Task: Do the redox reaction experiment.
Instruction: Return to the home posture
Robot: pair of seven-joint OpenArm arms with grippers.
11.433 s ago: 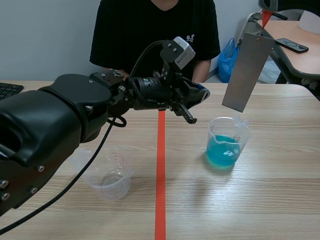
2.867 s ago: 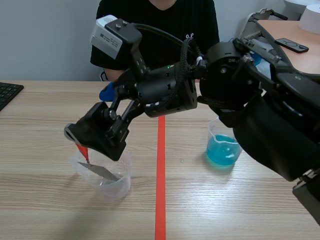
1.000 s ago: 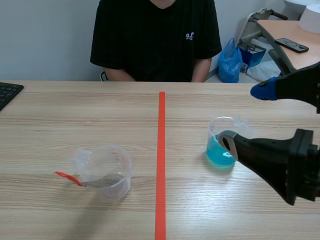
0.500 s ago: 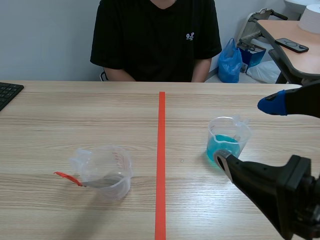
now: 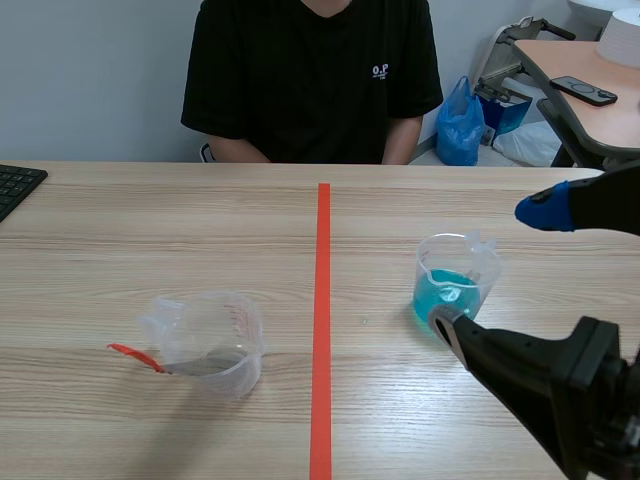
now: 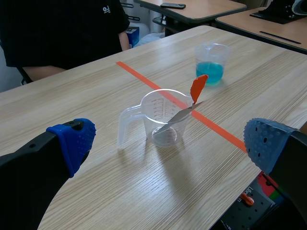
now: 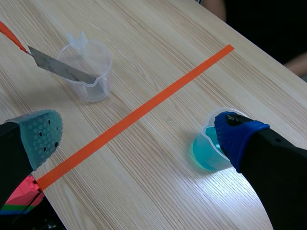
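A clear measuring cup (image 5: 210, 345) stands left of the tape line. A thin metal strip (image 6: 180, 116) with an orange-red tip (image 5: 135, 355) leans inside it and sticks out over the rim. A beaker of blue liquid (image 5: 452, 290) stands right of the line. My right gripper (image 5: 495, 265) hovers open at the near right, its fingers either side of the beaker's near part and clear of it; the beaker (image 7: 211, 148) shows by one pad in the right wrist view. My left gripper (image 6: 168, 139) is open, well back from the cup (image 6: 163, 120), with nothing between its fingers.
An orange-red tape line (image 5: 322, 320) runs down the table's middle. A person in a black shirt (image 5: 310, 80) sits across the table. A keyboard corner (image 5: 15, 185) lies at the far left edge. A side desk with a phone (image 5: 585, 90) stands back right.
My right gripper has drawn back toward the near right edge and dropped a little, mostly in the first half second. The cup, strip and beaker have not moved.
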